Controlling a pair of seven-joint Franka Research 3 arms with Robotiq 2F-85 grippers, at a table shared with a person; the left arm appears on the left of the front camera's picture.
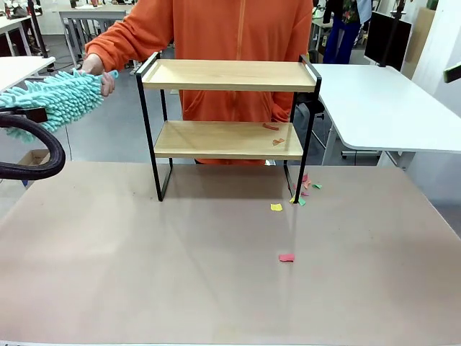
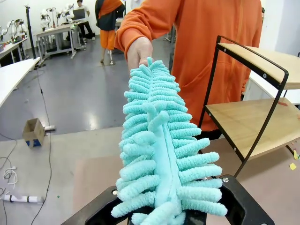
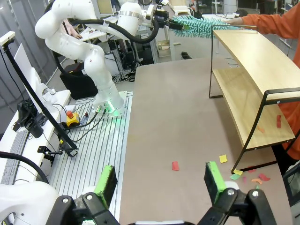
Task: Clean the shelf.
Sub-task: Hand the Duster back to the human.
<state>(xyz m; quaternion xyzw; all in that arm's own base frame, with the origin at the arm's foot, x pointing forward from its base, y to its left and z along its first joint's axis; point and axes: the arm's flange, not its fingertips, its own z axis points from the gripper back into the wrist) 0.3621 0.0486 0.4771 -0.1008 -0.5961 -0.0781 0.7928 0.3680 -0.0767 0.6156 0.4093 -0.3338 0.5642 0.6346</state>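
I see small coloured paper scraps scattered on the brown table top, red and yellow ones apart from a cluster. White side table at far right. Small cardboard box on the grey floor, white cable beside it. Person in an orange hooded top at the far side.
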